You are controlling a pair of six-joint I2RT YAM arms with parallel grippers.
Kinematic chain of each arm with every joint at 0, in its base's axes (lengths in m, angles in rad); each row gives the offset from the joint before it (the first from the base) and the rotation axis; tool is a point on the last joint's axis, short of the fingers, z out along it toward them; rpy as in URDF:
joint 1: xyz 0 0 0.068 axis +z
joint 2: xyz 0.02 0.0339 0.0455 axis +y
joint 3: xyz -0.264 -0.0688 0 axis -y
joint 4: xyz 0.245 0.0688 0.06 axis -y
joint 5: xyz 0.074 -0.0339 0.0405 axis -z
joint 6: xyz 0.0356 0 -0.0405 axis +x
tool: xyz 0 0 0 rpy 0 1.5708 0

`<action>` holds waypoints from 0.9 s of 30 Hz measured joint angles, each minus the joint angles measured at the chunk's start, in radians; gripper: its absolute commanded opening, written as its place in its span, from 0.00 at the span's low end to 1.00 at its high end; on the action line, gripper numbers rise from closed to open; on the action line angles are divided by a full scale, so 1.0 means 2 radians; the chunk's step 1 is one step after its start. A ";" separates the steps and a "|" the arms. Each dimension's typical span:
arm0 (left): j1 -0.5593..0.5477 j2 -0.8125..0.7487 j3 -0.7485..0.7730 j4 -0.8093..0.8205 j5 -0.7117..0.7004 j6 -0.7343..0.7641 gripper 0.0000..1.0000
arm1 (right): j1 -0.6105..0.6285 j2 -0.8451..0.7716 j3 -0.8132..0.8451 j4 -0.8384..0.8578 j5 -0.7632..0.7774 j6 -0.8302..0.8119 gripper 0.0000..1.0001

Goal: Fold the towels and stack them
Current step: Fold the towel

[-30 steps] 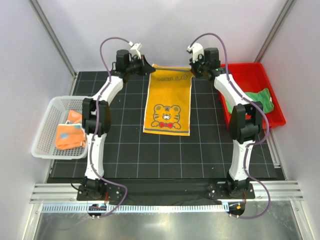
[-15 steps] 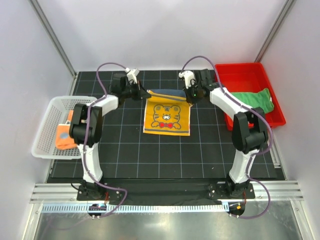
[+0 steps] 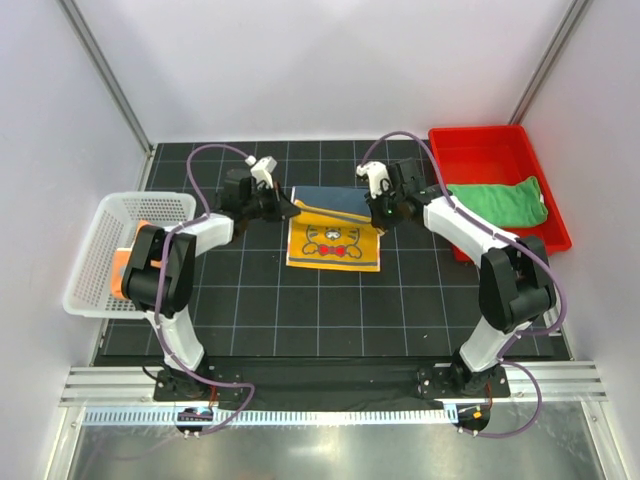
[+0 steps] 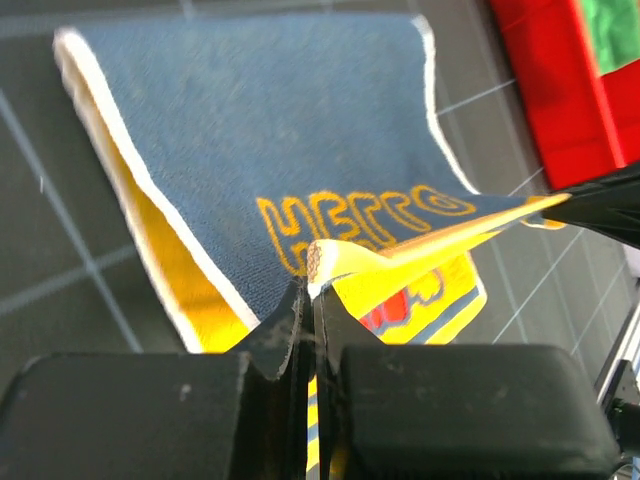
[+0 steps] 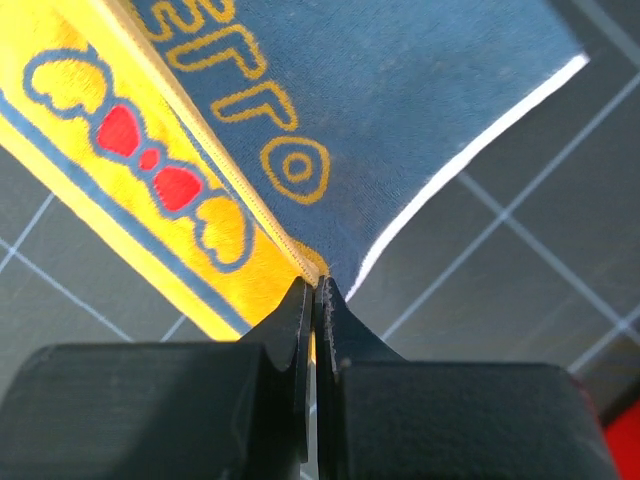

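The yellow-orange tiger towel [image 3: 335, 247] lies mid-mat, its far edge lifted and carried over toward the near side, so the dark blue back [image 4: 270, 130] with orange lettering shows. My left gripper [image 3: 289, 209] is shut on the towel's left far corner [image 4: 322, 256]. My right gripper [image 3: 378, 216] is shut on the right far corner [image 5: 312, 265]. In the right wrist view the blue back [image 5: 420, 80] hangs beyond the jaws. The green towel [image 3: 505, 200] lies in the red bin. The patched orange towel [image 3: 120, 272] sits in the white basket, partly hidden by my left arm.
The red bin [image 3: 480, 133] stands at the back right of the black gridded mat, and the white basket [image 3: 90, 250] stands off the mat's left edge. White walls close in the back and sides. Purple cables loop above both wrists.
Both grippers have come toward the near side with the tiger towel's far corners. The towel, flat and long a second ago, now folds over itself with its blue back up.
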 measured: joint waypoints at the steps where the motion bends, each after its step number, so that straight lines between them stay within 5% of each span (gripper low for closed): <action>1: -0.001 -0.002 -0.010 0.000 -0.004 0.000 0.02 | 0.003 0.000 -0.005 0.001 0.000 0.005 0.01; 5: -0.006 -0.006 -0.041 0.003 -0.018 -0.001 0.07 | 0.012 0.000 -0.024 0.004 0.001 0.016 0.02; 8: -0.010 -0.007 -0.053 0.003 -0.030 -0.001 0.21 | 0.019 0.000 -0.035 -0.002 0.006 0.020 0.09; 12: -0.014 -0.022 -0.073 0.003 -0.059 -0.002 0.33 | 0.024 0.000 -0.036 -0.024 0.010 0.021 0.25; 16: -0.027 -0.062 -0.091 -0.010 -0.104 -0.004 0.34 | 0.027 -0.001 -0.036 -0.047 0.008 0.023 0.42; 22: -0.038 -0.115 -0.074 -0.047 -0.162 -0.018 0.40 | 0.029 -0.007 -0.031 -0.074 -0.017 0.028 0.44; 27: -0.046 -0.094 -0.041 -0.071 -0.189 -0.030 0.44 | 0.030 -0.008 -0.014 -0.057 0.030 0.112 0.41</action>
